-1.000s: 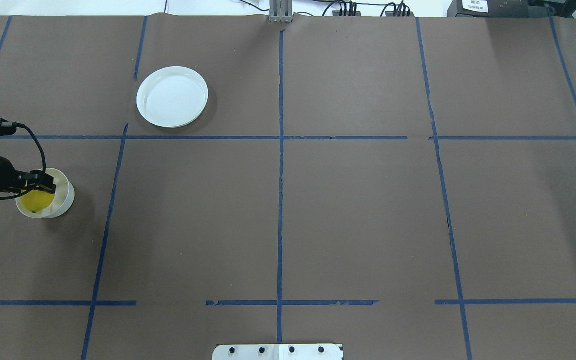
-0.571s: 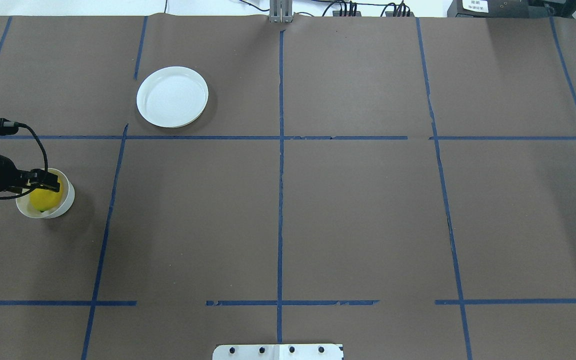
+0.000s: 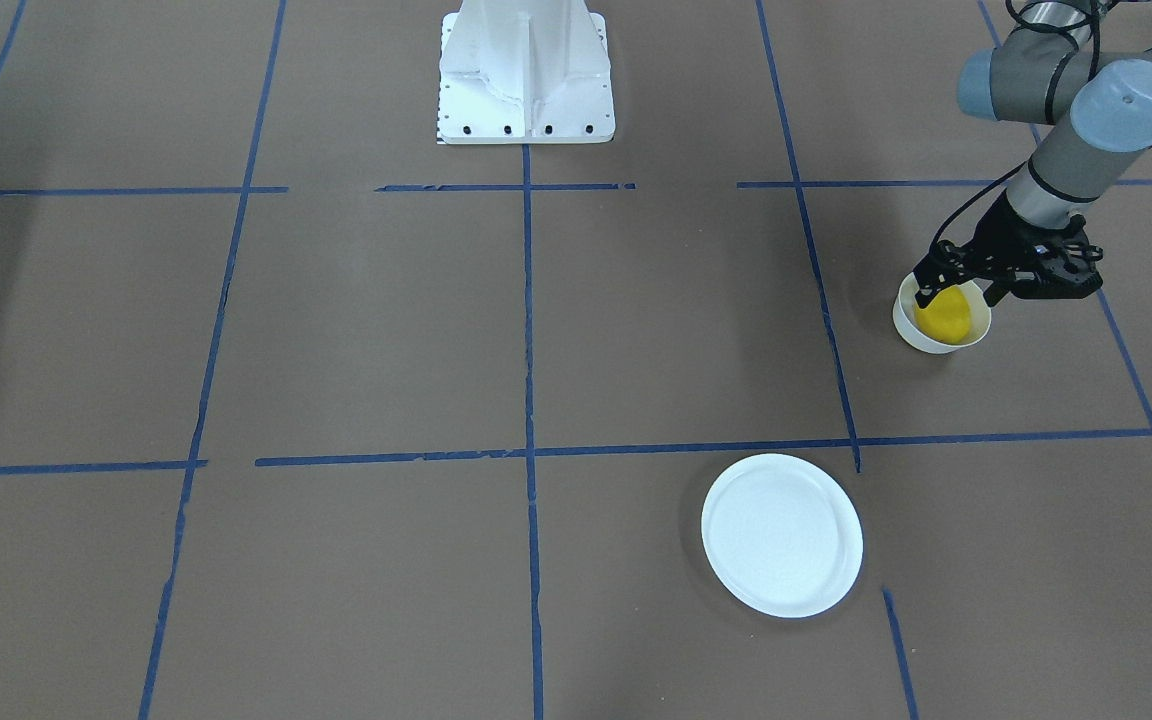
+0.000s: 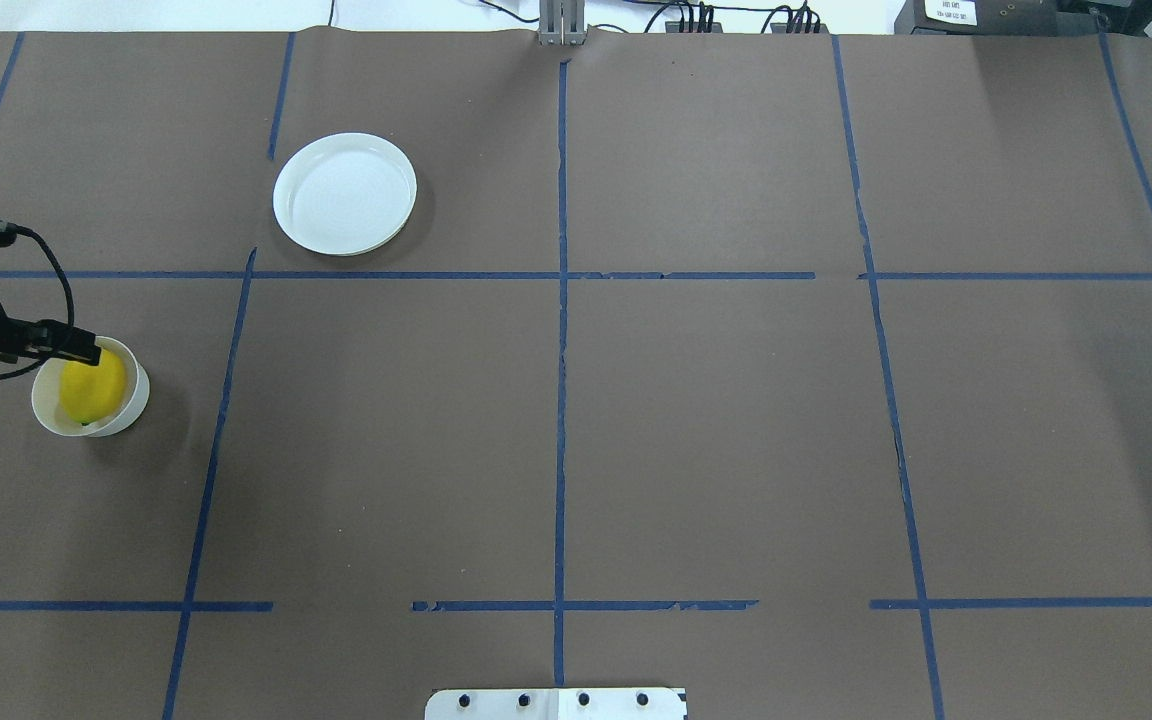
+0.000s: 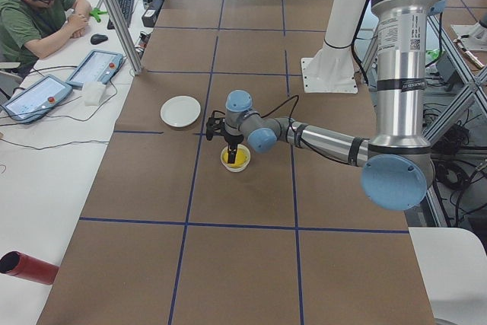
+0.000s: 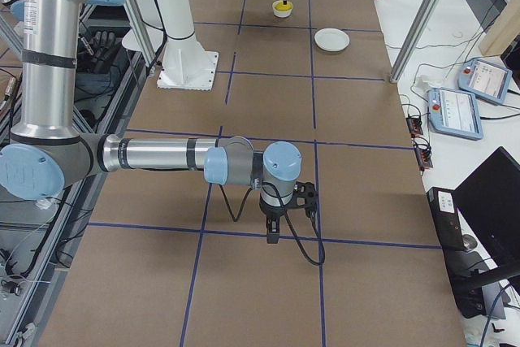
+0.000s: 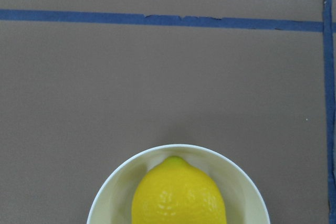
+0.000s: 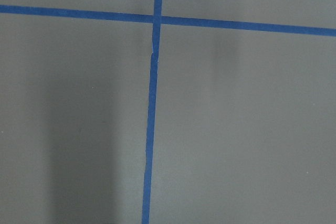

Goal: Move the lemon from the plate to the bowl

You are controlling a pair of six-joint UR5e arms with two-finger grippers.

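Observation:
The yellow lemon lies in the small white bowl at the table's left edge, free of the fingers. It also shows in the front-facing view and the left wrist view. My left gripper is open and hovers over the bowl's far-left rim, just above the lemon. The white plate is empty, farther back and to the right. My right gripper shows only in the exterior right view, low over bare table; I cannot tell whether it is open or shut.
Blue tape lines cross the brown table cover. The robot's base plate sits at the near middle edge. An operator sits beyond the table's far side with tablets.
My left gripper has risen off the lemon. The lemon has settled in the bowl, more of it now uncovered. The plate has not moved.

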